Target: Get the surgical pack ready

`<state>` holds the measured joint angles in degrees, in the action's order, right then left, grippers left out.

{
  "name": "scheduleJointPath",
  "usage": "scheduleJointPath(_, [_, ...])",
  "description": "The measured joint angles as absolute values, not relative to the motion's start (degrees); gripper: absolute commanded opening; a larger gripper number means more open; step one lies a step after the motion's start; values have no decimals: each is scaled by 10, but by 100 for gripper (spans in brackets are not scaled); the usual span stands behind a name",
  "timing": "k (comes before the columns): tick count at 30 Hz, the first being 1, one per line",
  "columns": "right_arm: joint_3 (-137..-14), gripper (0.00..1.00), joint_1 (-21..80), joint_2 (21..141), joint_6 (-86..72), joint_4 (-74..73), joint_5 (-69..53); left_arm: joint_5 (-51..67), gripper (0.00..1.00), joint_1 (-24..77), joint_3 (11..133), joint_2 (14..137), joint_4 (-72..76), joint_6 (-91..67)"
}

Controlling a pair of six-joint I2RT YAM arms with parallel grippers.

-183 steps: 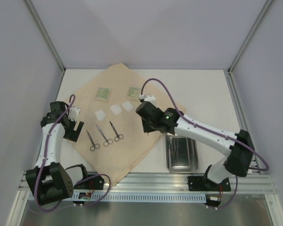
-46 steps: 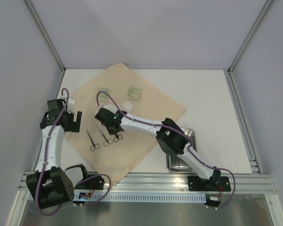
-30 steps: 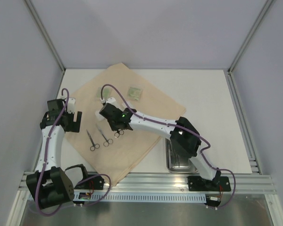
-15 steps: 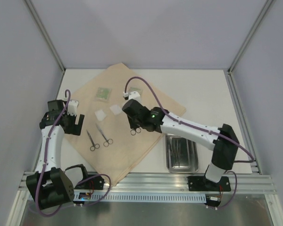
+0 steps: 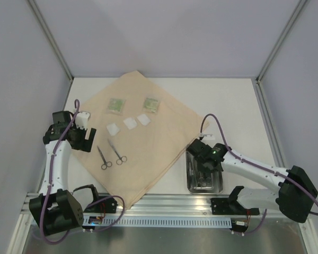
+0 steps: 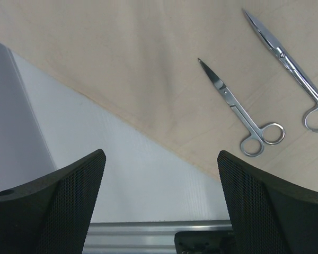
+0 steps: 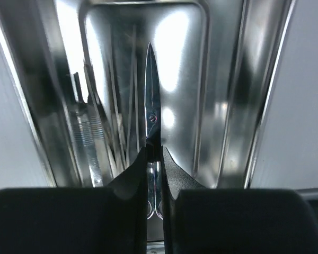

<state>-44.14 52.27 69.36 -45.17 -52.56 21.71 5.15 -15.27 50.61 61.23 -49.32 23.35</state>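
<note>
Scissors (image 7: 151, 108) hung pinched in the right end effector (image 7: 153, 154) over the tray (image 5: 219, 181); two pairs (image 5: 104, 158) waited on the cloth (image 5: 151, 140), left end effector (image 6: 159, 159) wide.

In the top view you get bright, even, diffuse light; shadows along the edge of the tan cloth (image 5: 148, 137) are faint and soft. In the right wrist view expect hard white glare and streaked reflections on the steel tray (image 7: 228, 106); the clamped scissors (image 7: 151, 100) read sharp, the right fingers (image 7: 130, 177) dark and blurred. In the left wrist view the loose scissors (image 6: 238, 114) are crisp; the left fingers (image 6: 58, 206) sit dark at the bottom edge.
</note>
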Motion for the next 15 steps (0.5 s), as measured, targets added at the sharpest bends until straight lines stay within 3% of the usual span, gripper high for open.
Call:
scheduleJointPath(7, [-390, 0, 469, 653, -480, -539, 198, 57, 96, -153, 516, 613, -499, 240])
scheduleJointPath(15, [-352, 0, 460, 688, -481, -517, 187, 57, 96, -153, 516, 625, -499, 243])
